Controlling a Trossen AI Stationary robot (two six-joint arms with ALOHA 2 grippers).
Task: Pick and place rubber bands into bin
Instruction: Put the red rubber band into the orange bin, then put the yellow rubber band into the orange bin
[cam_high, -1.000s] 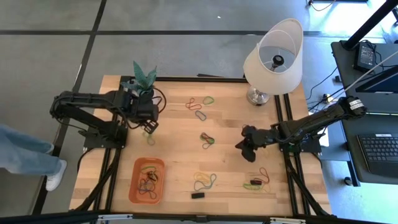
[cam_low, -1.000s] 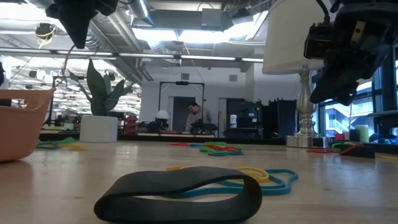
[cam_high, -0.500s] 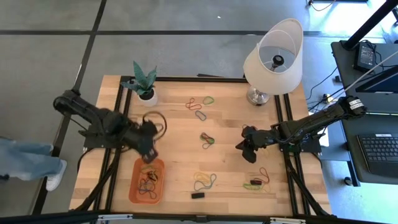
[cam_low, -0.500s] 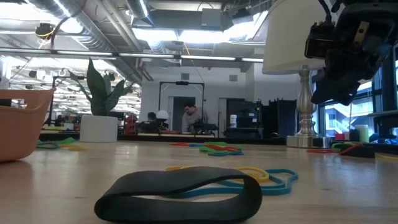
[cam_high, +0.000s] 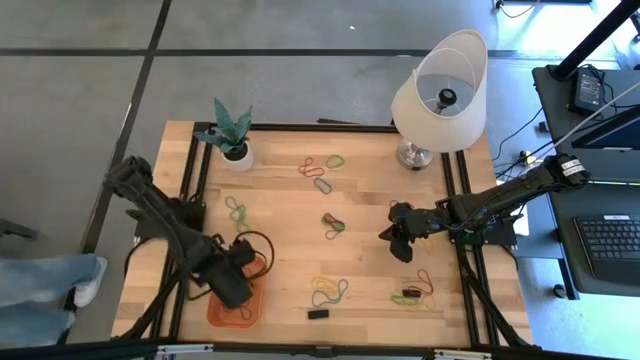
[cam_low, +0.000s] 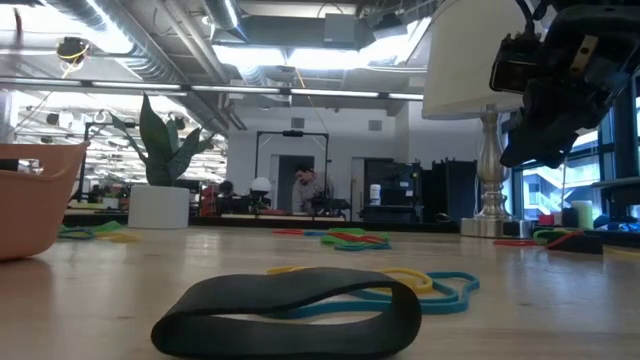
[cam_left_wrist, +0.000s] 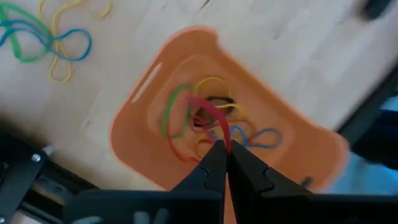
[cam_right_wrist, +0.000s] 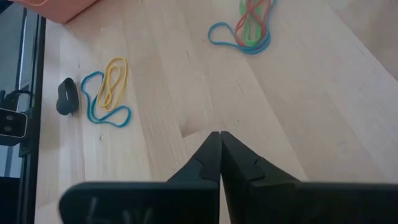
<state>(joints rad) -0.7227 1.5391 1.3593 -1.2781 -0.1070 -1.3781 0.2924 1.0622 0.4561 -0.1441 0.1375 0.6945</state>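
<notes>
hovering over the bin (cam_high: 222, 310), the clenched left tool (cam_left_wrist: 222, 148) hides it; lamp (cam_high: 440, 85) and plant (cam_high: 232, 130) stand far.

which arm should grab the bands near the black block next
Right. The right gripper hangs over the table's right half, near the yellow and blue bands and the black block. The left gripper sits shut over the bin.

Both arms raised, jaws closed

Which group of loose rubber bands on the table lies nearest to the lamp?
The bands partly hidden under the right gripper, a red one showing; the other groups lie farther from the lamp.
</notes>
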